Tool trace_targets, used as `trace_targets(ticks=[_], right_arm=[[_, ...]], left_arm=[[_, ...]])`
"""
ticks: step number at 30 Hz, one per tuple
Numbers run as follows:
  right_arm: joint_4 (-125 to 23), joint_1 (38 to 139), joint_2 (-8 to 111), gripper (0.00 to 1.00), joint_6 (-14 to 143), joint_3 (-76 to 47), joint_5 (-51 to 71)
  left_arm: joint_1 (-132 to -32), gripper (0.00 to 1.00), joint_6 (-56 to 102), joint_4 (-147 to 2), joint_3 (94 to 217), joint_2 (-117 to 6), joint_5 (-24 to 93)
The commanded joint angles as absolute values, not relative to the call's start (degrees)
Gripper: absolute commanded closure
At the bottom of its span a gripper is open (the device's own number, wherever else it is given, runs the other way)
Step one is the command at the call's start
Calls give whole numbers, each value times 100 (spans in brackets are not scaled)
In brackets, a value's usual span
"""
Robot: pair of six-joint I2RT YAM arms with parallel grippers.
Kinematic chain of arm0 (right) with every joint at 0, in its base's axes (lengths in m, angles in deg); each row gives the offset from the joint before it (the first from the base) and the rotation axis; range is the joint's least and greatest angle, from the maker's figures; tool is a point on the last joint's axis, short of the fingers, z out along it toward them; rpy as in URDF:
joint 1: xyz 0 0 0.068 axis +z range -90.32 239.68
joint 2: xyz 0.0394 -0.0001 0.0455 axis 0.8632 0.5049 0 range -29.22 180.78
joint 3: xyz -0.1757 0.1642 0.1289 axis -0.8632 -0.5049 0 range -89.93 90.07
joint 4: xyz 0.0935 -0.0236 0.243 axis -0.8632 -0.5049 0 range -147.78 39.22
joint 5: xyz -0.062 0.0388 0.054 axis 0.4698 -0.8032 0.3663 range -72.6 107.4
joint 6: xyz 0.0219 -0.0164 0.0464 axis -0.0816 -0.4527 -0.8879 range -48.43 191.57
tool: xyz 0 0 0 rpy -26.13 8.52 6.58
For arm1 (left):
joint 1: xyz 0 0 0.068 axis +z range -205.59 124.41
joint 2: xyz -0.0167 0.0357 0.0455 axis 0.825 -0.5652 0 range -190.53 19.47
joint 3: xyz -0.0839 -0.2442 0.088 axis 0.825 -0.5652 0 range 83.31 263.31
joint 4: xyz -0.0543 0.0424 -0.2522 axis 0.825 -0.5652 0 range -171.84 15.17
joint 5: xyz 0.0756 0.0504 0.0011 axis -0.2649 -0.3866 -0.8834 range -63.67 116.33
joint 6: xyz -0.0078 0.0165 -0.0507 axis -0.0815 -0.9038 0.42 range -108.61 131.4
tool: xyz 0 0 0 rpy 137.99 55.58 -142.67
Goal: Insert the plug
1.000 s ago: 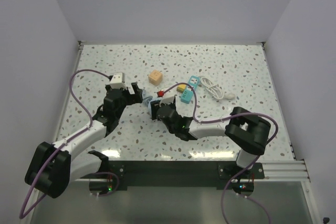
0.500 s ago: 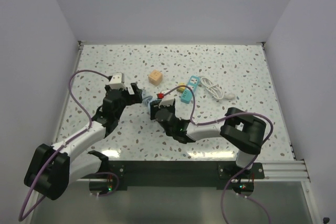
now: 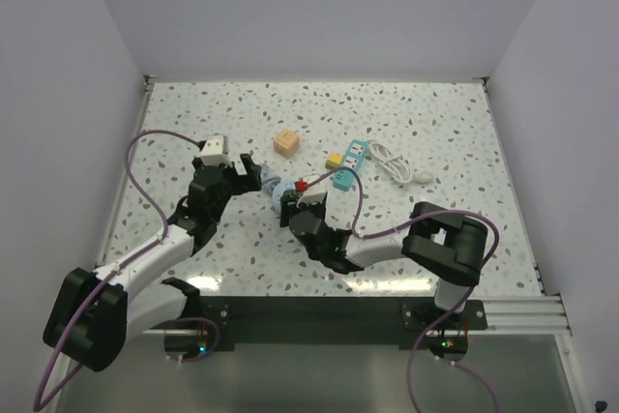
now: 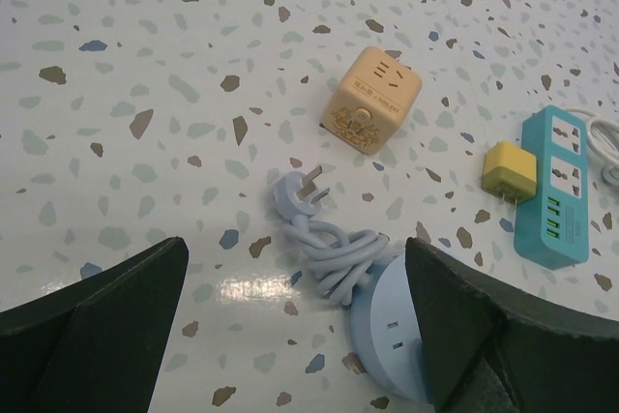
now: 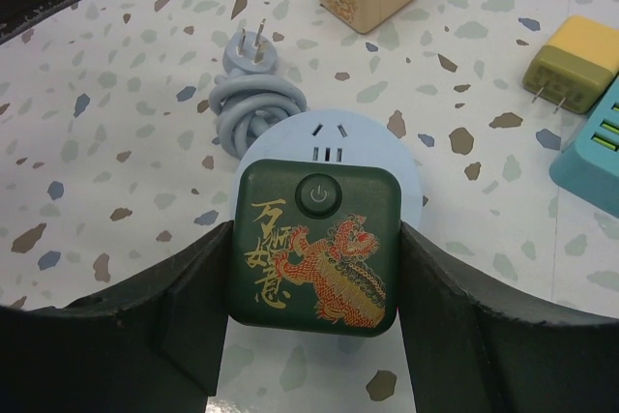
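The plug (image 5: 317, 244) is a dark green cube with a power button and a red-and-gold dragon print on the face toward me. My right gripper (image 5: 314, 268) is shut on its two sides. Its prongs are hidden. It sits directly over a round light-blue socket (image 5: 334, 137), whose slots show just beyond the plug's far edge. I cannot tell whether plug and socket touch. My left gripper (image 4: 295, 326) stands open, its right finger beside the socket (image 4: 401, 326) and nothing between the fingers. In the top view the two grippers (image 3: 250, 173) (image 3: 295, 198) are close together mid-table.
The socket's coiled pale-blue cord and its plug head (image 4: 302, 195) lie just beyond it. Farther back are a tan-orange cube (image 4: 370, 100), a small yellow block (image 4: 509, 171), a teal power strip (image 4: 554, 186) and a white cable (image 3: 397, 166).
My right gripper, still holding the plug, has shifted slightly toward the near edge and its forearm has swung left. The left arm has not moved.
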State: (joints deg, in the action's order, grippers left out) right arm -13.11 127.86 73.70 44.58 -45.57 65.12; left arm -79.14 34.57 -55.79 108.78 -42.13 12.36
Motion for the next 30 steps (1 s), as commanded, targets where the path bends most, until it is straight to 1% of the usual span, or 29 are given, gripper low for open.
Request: trace_targets(ticks=[1, 18, 30], right_arm=[[-1852, 12876, 7792, 100, 4274, -4721, 6486], [-2247, 13210, 8767, 100, 4520, -4142, 6951], [-2853, 13219, 9444, 100, 4739, -3342, 6723]], left_arm=[[-7897, 0, 3442, -5488, 10836, -4082, 1104], [-7896, 0, 3451, -5515, 10783, -3915, 1078], [-7783, 0, 3521, -5620, 10766, -3818, 1148]])
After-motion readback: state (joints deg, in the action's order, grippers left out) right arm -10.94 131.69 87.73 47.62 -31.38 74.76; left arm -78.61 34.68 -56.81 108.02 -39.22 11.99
